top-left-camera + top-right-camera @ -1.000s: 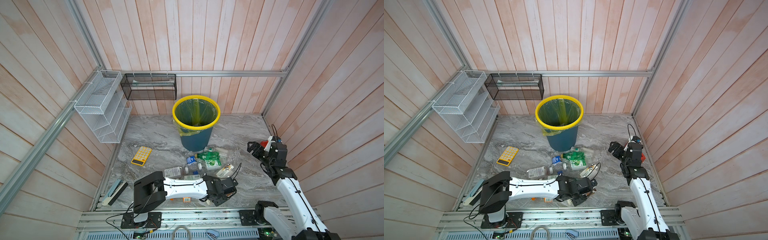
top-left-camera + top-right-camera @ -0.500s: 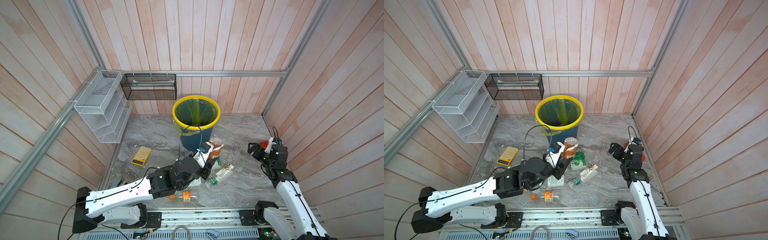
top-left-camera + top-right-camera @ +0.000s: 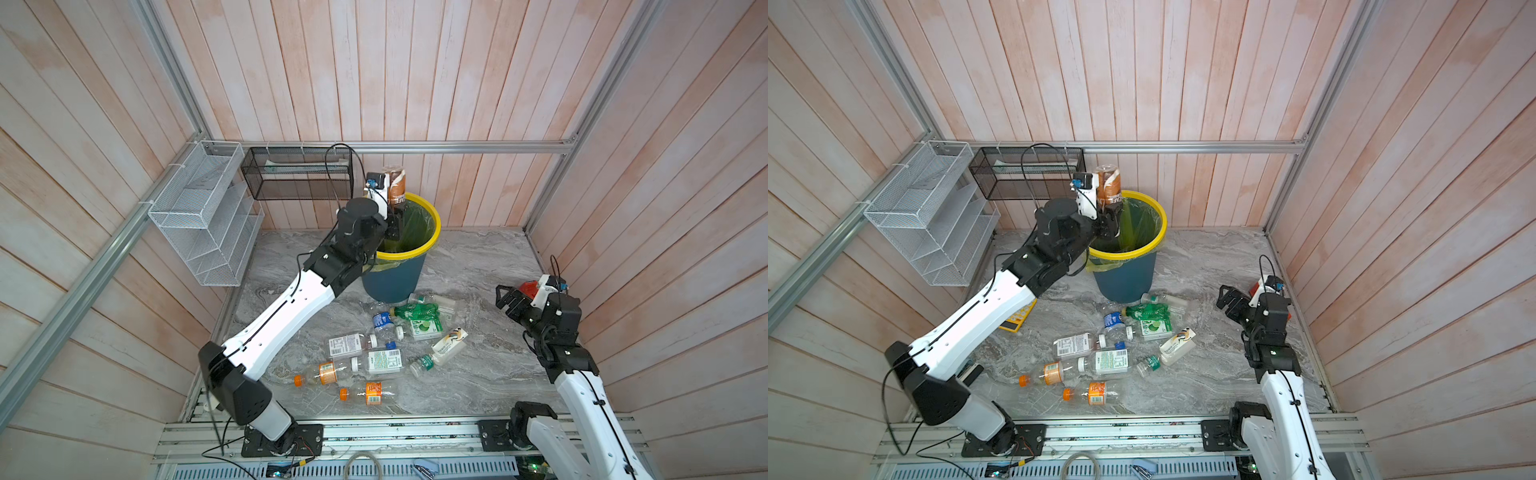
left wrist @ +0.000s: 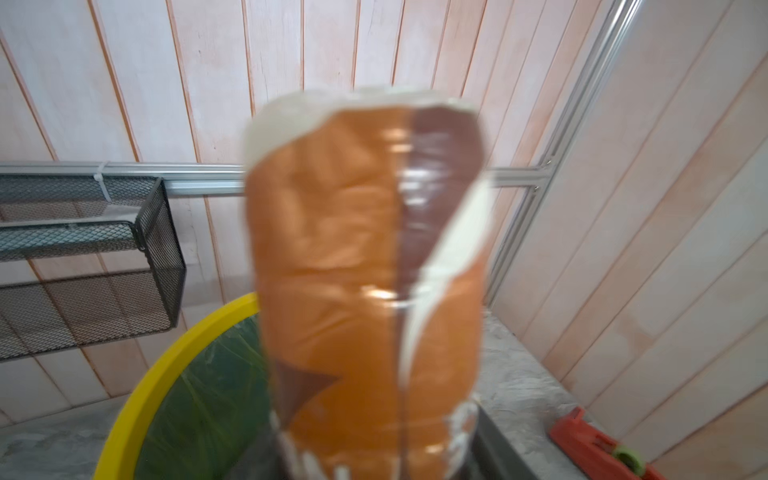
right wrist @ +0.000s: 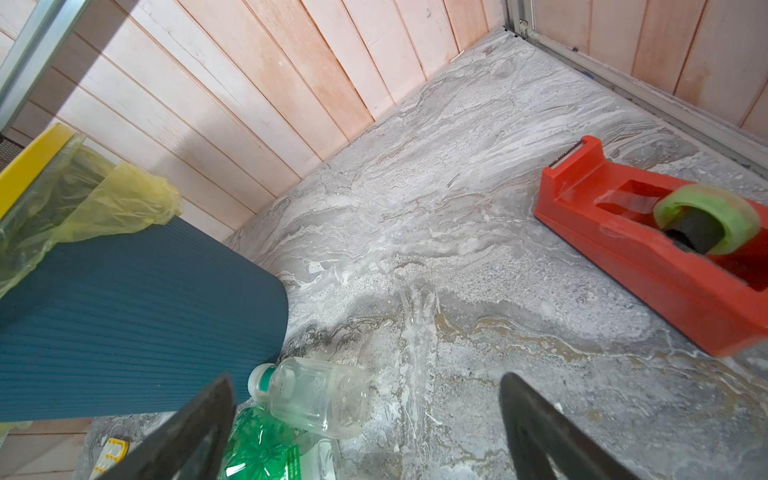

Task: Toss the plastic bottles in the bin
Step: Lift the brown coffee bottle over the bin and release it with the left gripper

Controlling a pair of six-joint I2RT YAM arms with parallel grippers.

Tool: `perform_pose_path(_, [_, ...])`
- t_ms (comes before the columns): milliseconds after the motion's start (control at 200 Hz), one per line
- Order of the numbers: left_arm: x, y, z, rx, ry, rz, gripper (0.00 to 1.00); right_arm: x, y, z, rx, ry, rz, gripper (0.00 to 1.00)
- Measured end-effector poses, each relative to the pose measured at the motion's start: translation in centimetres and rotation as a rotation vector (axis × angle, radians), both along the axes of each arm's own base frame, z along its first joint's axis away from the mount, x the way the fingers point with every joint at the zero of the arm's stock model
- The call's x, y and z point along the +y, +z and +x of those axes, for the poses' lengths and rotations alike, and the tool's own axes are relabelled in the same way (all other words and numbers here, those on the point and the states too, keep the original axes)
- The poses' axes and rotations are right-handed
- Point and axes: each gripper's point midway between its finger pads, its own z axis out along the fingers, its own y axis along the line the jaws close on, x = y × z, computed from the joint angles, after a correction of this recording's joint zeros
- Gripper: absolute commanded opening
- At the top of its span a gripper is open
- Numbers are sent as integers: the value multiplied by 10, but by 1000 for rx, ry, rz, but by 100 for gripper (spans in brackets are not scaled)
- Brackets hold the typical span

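A brown-sleeved bottle (image 3: 396, 185) (image 3: 1108, 183) stands base up between the jaws of my left gripper (image 3: 392, 224) (image 3: 1111, 216), over the near-left rim of the bin (image 3: 432, 232) (image 3: 1160, 232). In the left wrist view the bottle (image 4: 365, 270) is blurred while the wall behind is sharp, so I cannot tell whether the fingers (image 4: 494, 449) still press it. Several plastic bottles lie on the floor in front of the bin, among them a green one (image 3: 415, 311) (image 5: 257, 444) and a cream one (image 3: 449, 340). My right gripper (image 3: 509, 301) (image 5: 365, 378) hangs open and empty at the right.
A red tape dispenser (image 5: 648, 232) sits by the right wall behind the right gripper. A yellow calculator (image 3: 1019, 320) lies partly under the left arm. A black mesh basket (image 3: 299, 174) and a white wire rack (image 3: 203, 216) hang on the back-left walls.
My left arm has swung up from the floor near the front edge, carrying the brown-sleeved bottle to above the bin's rim. The right arm has stayed put.
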Motion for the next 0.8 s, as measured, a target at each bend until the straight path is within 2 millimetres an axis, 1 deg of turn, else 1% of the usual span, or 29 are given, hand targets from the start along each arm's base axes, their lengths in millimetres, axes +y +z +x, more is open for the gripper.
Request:
perform_pose_path(45, [-4, -14, 9, 51, -5, 27, 87, 0, 2, -1, -3, 4, -8, 99])
perform_pose_path(90, [-7, -26, 13, 98, -10, 39, 92, 1, 5, -2, -9, 9, -14, 99])
perform_pose_path(140, [-10, -37, 11, 137, -22, 55, 100, 1, 7, -3, -11, 12, -16, 99])
perform_pose_path(170, [-10, -42, 9, 154, -25, 61, 100, 1, 7, -3, -11, 13, -16, 99])
perform_pose_path(225, [-11, -44, 3, 153, -33, 64, 100, 1, 7, -4, -8, 15, -15, 99])
perform_pose_path(300, [-6, -44, -12, 147, -39, 65, 100, 2, 5, -5, 4, 15, -14, 99])
perform_pose_path(370, [-1, -35, -27, 122, -41, 58, 100, 2, 2, -6, 15, 17, -12, 99])
perform_pose_path(480, [9, -16, -49, 56, -39, 27, 100, 2, 1, -7, 23, 17, -9, 100])
perform_pose_path(550, [16, -11, -60, 22, -31, 13, 100, 3, -1, -8, 32, 18, 1, 100])
perform_pose_path(620, [24, -14, -68, 7, -17, 10, 100, 5, -4, -9, 45, 17, 21, 100])
perform_pose_path(695, [32, -23, -74, -1, 4, 10, 100, 7, -8, -11, 58, 18, 51, 100])
perform_pose_path(800, [47, -41, -81, -1, 44, 19, 100, 17, -27, -20, 93, 31, 105, 100])
